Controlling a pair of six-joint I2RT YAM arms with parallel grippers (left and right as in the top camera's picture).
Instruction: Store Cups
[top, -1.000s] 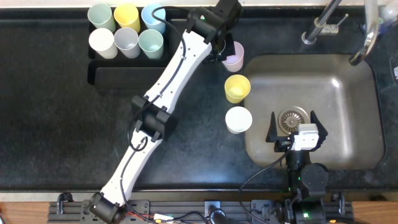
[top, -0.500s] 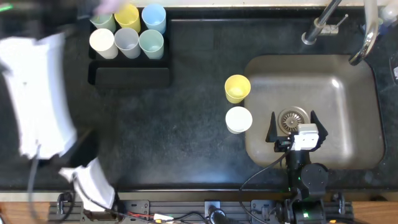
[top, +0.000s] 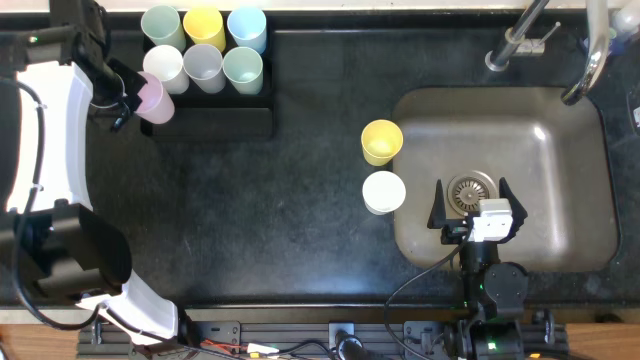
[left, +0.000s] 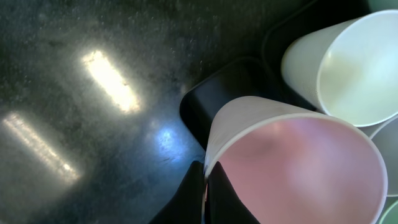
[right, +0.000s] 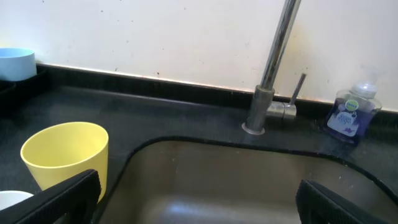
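Pink cup (top: 153, 97): 1 item, clamped at the rim by the left gripper (top: 122, 95) at the far left of the worktop (top: 300, 220); in the left wrist view the gripper (left: 205, 186) is closed on the cup (left: 292, 165), 1 dark finger lying against the outside of the wall just under the lip. Attitude: tilted, not upright, mouth turned toward the wrist camera. Position: lifted over the left end of the black tray (top: 210, 122), whose rounded corner (left: 217, 93) sits directly beyond the cup, with the racked white cup (left: 348, 68) just beside it. Tray contents: 6 stored cups (top: 204, 66) in 2 rows at the far side, the racked white cup (top: 163, 66) leftmost of the nearer row; the near strip of the tray is bare. Key relation: that bare strip lies to the right and near side of the held cup, so the placement likely calls for a short shift that way and righting the cup before lowering. Outstanding: loose yellow cup (top: 381, 141) and loose white cup (top: 383, 191), both on the worktop at the left edge of the sink (top: 540, 150). Right gripper (top: 471, 205): fingers spread wide, holding nothing, over the sink, and the nearer arm to those 2 loose cups.
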